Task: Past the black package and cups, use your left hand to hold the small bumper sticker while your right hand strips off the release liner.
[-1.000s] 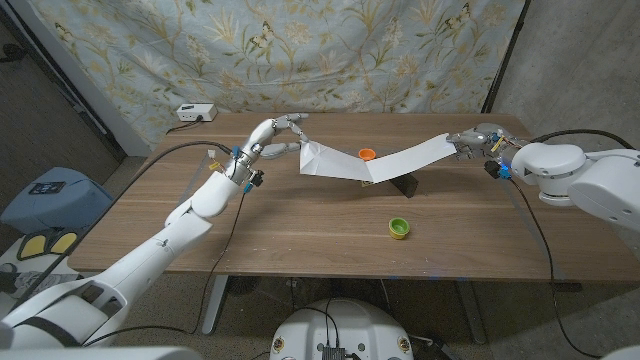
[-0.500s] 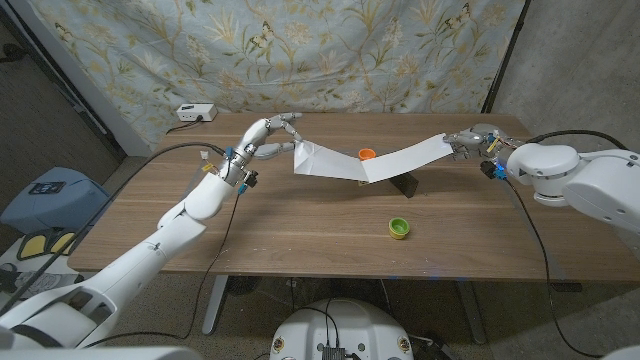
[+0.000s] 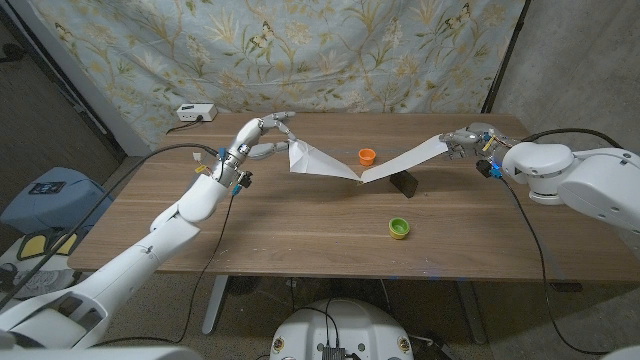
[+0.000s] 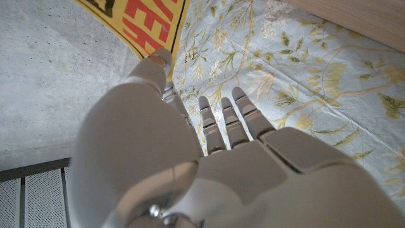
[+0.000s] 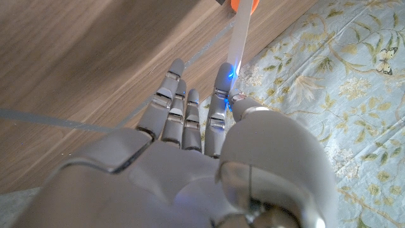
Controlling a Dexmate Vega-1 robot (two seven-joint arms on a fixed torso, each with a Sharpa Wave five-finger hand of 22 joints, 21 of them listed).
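Sticker print: bumper sticker (image 4: 140, 24) is cut by the picture's edge in the left wrist view, red letters unreadable.
Black package (image 3: 404, 184): partly hidden behind the white liner (image 3: 405, 160).
Orange cup (image 5: 243, 4): cut off at the edge.

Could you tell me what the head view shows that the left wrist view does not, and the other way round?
Head view alone: the white strip stretched between the left hand and right hand, sagging over the table, plus the orange cup, green cup and black package.

Left wrist view alone: the bumper sticker's printed face, yellow with red lettering.

Both: the left hand pinching the sticker's end, and the floral cloth behind.
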